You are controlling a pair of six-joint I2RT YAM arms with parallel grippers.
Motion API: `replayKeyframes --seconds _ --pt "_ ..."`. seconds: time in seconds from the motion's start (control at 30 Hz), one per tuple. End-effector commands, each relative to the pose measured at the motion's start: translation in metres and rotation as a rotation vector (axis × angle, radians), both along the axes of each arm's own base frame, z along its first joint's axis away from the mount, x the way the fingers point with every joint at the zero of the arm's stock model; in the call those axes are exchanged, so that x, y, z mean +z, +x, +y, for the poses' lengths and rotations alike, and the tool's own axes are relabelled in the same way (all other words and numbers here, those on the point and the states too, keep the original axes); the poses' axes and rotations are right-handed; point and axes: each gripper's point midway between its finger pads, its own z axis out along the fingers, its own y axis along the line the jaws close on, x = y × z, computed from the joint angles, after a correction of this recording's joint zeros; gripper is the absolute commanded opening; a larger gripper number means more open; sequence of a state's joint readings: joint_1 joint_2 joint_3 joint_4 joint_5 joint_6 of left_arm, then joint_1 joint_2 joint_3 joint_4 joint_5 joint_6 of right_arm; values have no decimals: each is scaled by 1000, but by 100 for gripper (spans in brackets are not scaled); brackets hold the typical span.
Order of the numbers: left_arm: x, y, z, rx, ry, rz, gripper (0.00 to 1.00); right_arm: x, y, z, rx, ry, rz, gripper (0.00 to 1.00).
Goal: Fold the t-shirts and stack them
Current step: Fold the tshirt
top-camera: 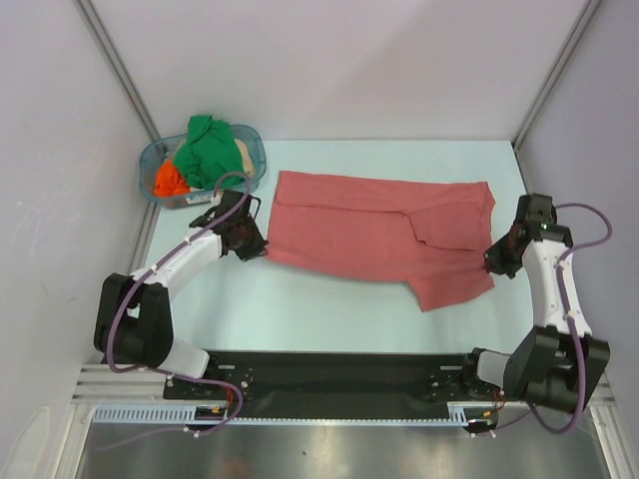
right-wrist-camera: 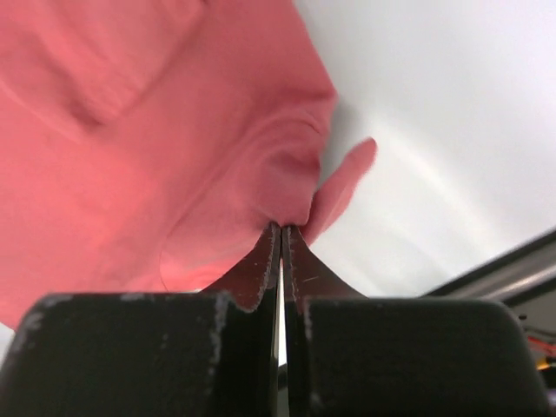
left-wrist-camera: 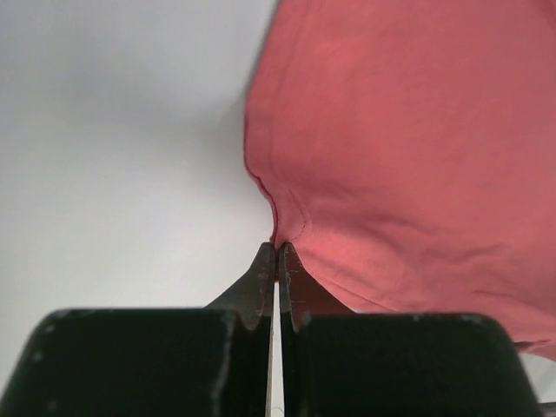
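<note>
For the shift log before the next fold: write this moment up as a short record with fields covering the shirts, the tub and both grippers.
on the table: salmon-red t-shirt, spread out, a flap doubled over toward its right end
left gripper: shut, pinching the shirt's near left corner
right gripper: shut, pinching the shirt's right edge
tub: far left of the table, beyond the left gripper
in the tub: green t-shirt on top, orange t-shirt, beige t-shirt
stack: none started yet
</note>
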State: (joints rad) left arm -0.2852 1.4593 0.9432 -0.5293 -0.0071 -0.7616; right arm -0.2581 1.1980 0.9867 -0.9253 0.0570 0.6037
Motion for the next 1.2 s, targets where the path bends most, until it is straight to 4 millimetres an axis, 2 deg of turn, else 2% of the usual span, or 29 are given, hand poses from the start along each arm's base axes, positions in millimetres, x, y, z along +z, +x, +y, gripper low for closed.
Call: replayKeyframes --seconds 0.0,0.03,0.07,0.1,0.13,0.2,0.23,0.3,0.37,0.53,0.6,0.63,0.7,0.8,0.87,1.17 --pt "35 29 -4 -19 16 -101 0 12 34 -8 81 4 -14 0" --pt "49 41 -6 -12 13 -136 0 14 41 -10 89 -1 -15 0" --pt "48 48 -6 -10 23 -133 0 26 54 -15 96 -16 -47 0" --pt "51 55 -7 -8 27 -142 0 24 62 -18 109 -20 -35 0" --pt "64 69 -9 0 23 -174 0 24 68 -25 105 -32 -35 0" --pt "55 83 -11 4 32 -143 0 28 91 -36 100 -34 -52 0" --pt "66 96 -15 5 27 -165 0 30 101 -32 119 2 -67 0" --pt "64 115 -20 8 28 -161 0 27 122 -34 137 27 -64 0" --pt "62 125 -20 18 29 -156 0 24 134 -34 152 51 -59 0" --pt "43 144 -8 68 40 -111 0 25 165 -32 189 96 -91 0" --pt "42 152 -6 75 30 -110 0 16 172 -29 203 121 -80 0" --pt "33 155 -6 75 31 -91 0 17 178 -31 205 122 -85 0" --pt "32 160 -7 76 24 -92 0 18 184 -33 205 117 -92 0" --pt "24 163 -5 98 27 -73 0 17 198 -27 231 148 -111 0" --pt "17 165 -5 104 16 -56 0 10 206 -27 238 159 -93 0" --pt "0 176 -12 101 2 -24 0 -11 208 -35 238 162 -37 0"
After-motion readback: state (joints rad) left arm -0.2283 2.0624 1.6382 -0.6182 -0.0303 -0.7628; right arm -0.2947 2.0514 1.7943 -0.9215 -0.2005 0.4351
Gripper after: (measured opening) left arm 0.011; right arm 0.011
